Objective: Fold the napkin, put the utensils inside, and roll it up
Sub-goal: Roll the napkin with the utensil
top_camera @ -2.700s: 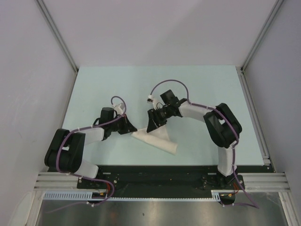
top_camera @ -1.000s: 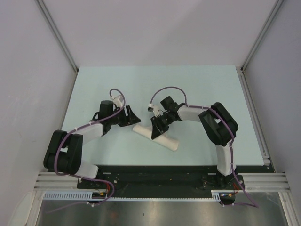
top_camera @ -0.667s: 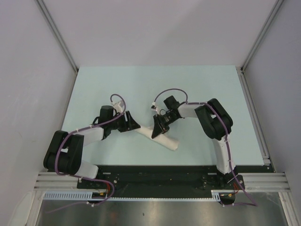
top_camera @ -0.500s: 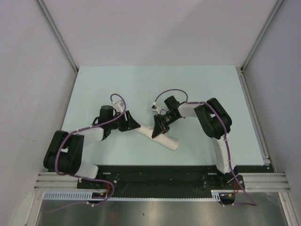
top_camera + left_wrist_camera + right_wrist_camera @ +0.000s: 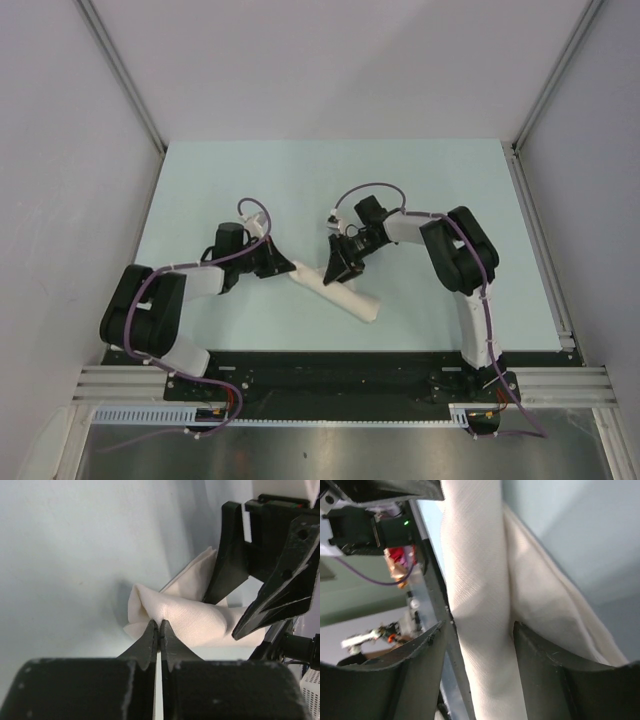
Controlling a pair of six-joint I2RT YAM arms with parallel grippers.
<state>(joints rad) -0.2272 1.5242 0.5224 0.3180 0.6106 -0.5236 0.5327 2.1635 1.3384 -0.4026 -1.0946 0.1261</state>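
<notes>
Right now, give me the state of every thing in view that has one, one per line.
napkin: rolled into a tube, lying diagonally on the table.
left gripper: shut, tips against one end of the roll.
right gripper: open, fingers straddling the roll.
utensil: not visible; cannot tell whether it is inside the roll.

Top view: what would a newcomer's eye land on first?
The napkin stands out first, a white rolled tube lying diagonally in the middle of the scene. Both black grippers crowd its far-left end. The left gripper is pinched shut at the roll's tip, and the right gripper sits open astride the roll.
</notes>
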